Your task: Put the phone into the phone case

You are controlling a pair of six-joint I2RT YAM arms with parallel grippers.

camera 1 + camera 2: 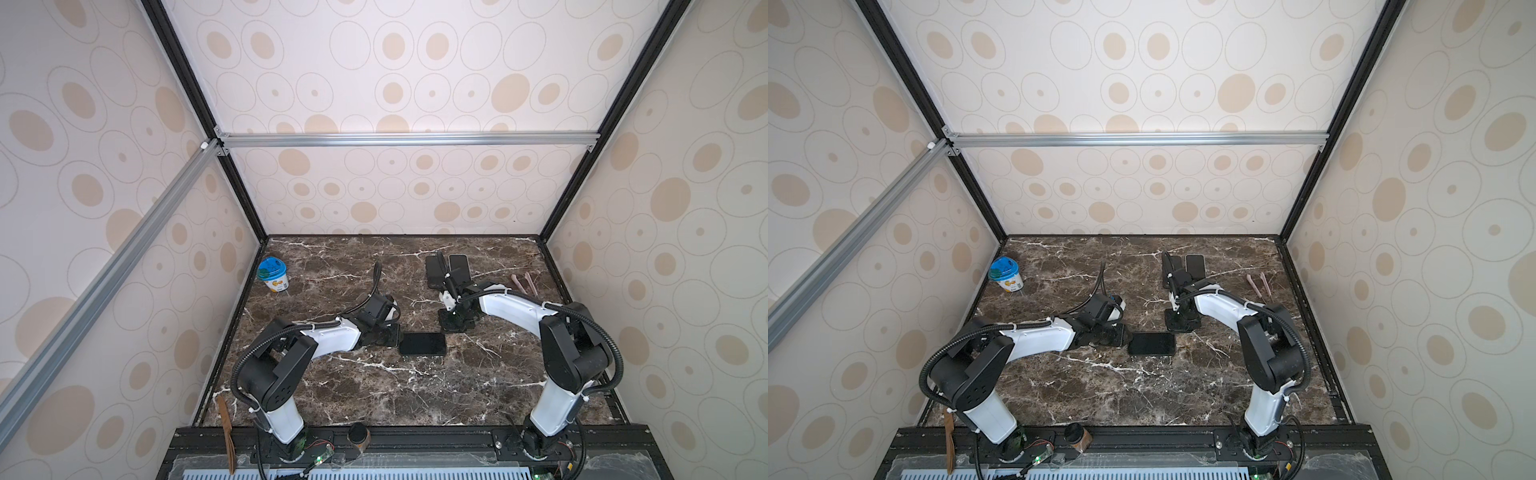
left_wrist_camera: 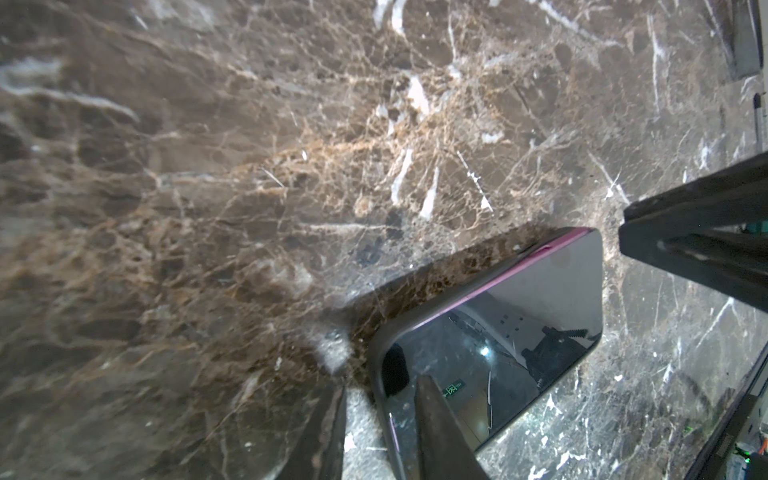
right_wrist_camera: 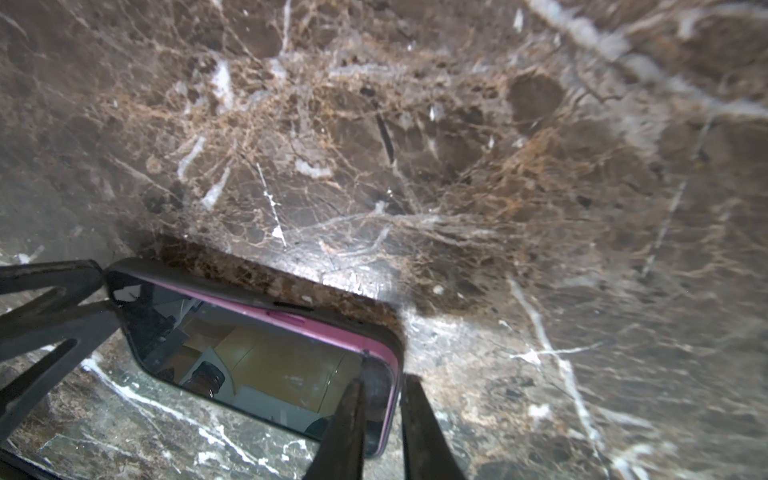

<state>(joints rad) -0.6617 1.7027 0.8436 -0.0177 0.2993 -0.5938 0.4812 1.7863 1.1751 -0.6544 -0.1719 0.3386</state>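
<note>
The phone [image 1: 422, 344] [image 1: 1151, 344], with a black screen and a pink edge, lies screen up inside the dark grey phone case [image 2: 380, 345] [image 3: 249, 286] at the table's middle. Its pink side [image 3: 291, 318] shows just inside the case's rim along one long edge. My left gripper [image 1: 392, 334] [image 2: 382, 419] straddles the left short end. One finger [image 2: 440, 432] is over the screen and the other [image 2: 324, 432] is on the table. My right gripper [image 1: 453, 324] [image 3: 382, 415] straddles the right end near a corner, jaws a narrow gap apart.
At the back left stands a blue-lidded cup [image 1: 272, 274]. Two dark flat slabs [image 1: 446, 268] lie at the back, behind the right arm. Two thin pinkish sticks [image 1: 524, 284] lie at the back right. A brown strap [image 1: 226, 432] hangs at the front rail.
</note>
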